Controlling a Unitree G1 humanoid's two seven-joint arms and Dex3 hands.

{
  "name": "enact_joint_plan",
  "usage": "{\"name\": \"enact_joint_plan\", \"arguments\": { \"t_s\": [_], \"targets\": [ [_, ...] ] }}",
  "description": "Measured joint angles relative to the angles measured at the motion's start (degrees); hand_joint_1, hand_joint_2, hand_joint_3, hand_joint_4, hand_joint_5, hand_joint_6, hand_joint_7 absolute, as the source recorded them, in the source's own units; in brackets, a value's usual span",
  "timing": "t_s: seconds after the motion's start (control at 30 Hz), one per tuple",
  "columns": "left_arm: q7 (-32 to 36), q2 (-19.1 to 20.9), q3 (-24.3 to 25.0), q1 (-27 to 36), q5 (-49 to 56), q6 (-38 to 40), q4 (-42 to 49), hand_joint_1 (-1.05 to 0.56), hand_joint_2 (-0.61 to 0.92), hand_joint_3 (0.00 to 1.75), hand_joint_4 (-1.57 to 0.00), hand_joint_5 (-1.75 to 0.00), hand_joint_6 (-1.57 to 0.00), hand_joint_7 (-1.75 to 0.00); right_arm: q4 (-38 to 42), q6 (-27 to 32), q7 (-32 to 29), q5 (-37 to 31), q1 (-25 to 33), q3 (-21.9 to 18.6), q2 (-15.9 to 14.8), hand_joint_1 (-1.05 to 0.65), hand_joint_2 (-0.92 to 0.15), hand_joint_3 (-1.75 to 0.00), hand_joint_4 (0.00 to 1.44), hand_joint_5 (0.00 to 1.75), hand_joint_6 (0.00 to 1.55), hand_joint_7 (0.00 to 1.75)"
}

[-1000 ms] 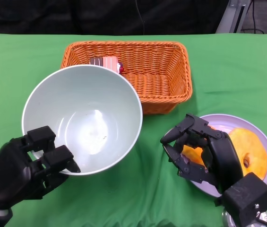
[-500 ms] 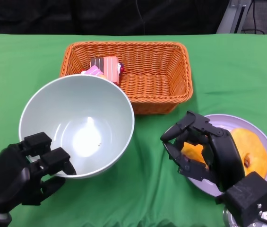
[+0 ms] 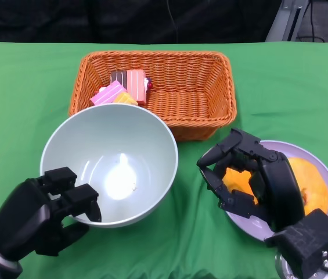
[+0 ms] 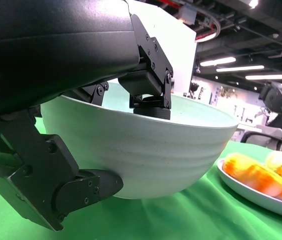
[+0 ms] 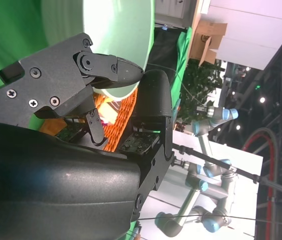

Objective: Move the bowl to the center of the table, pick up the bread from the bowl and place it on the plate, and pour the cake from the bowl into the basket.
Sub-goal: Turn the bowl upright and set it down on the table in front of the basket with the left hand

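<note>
- A table (image 3: 30,75) covered in green cloth carries everything.
- An orange wicker basket (image 3: 204,93) rests on the cloth towards the far side.
- Near the basket's front right corner lies a lilac plate (image 3: 320,165).
- Just in front of the basket's left half is a pale green bowl (image 3: 94,142); whether it touches the cloth cannot be told.

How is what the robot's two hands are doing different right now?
The left hand grips the rim of the pale green bowl, fingers inside and outside its wall. The right hand holds nothing; its curled fingers hover over the plate with the orange bread. The left hand is at the bowl's front left; the right is just in front of the basket's front right corner. Both are black.
</note>
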Motion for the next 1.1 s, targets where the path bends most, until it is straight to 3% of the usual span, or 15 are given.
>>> {"name": "enact_joint_plan", "arguments": {
  "t_s": [0.17,0.33,0.5,0.8,0.9,1.03,1.1],
  "targets": [
    [-4.6,0.0,0.3,0.5,-2.0,-0.3,-1.0,-0.06,0.51,1.14,-0.73,-1.73,-0.70,-1.51,-1.4,0.9,0.7,0.3,0.2,0.3,0.0,-0.29,-0.67,-0.64,0.80,1.64,0.72,1.27],
    [-8.9,0.0,0.9,1.5,-2.9,-0.5,-2.1,-0.05,0.53,1.04,-0.80,-1.60,-0.78,-1.35,-2.1,1.0,0.7,0.4,0.6,0.4,0.0,-0.29,-0.67,-0.62,0.78,1.64,0.71,1.26],
    [-12.4,0.0,1.7,2.2,-4.2,-0.9,-3.3,-0.05,0.55,0.99,-0.77,-1.61,-0.77,-1.33,-2.8,1.8,0.7,0.4,0.9,0.6,0.0,-0.28,-0.68,-0.61,0.78,1.63,0.72,1.24],
    [-20.2,0.0,2.1,2.7,-6.3,-2.5,-5.1,-0.05,0.70,0.62,-0.77,-1.59,-0.76,-1.28,-3.7,2.0,0.5,0.3,0.9,0.8,0.0,-0.29,-0.71,-0.57,0.78,1.63,0.72,1.24],
    [-24.5,0.0,2.4,2.7,-8.0,-2.4,-5.4,-0.06,0.82,0.34,-0.74,-1.56,-0.76,-1.20,-3.8,2.0,0.2,0.3,0.9,0.8,0.0,-0.28,-0.71,-0.56,0.79,1.64,0.73,1.25],
    [-29.2,0.1,2.6,3.6,-9.0,-2.3,-5.9,-0.06,0.86,0.27,-0.74,-1.55,-0.76,-1.19,-3.8,2.0,0.1,0.3,0.9,1.1,0.0,-0.28,-0.71,-0.56,0.79,1.64,0.72,1.26],
    [-31.5,0.1,2.6,4.2,-9.5,-1.9,-6.9,-0.19,0.90,0.11,-0.78,-1.17,-0.88,-0.65,-3.8,2.0,0.1,0.3,0.9,1.1,0.0,-0.29,-0.70,-0.57,0.78,1.64,0.72,1.26]
  ]
}}
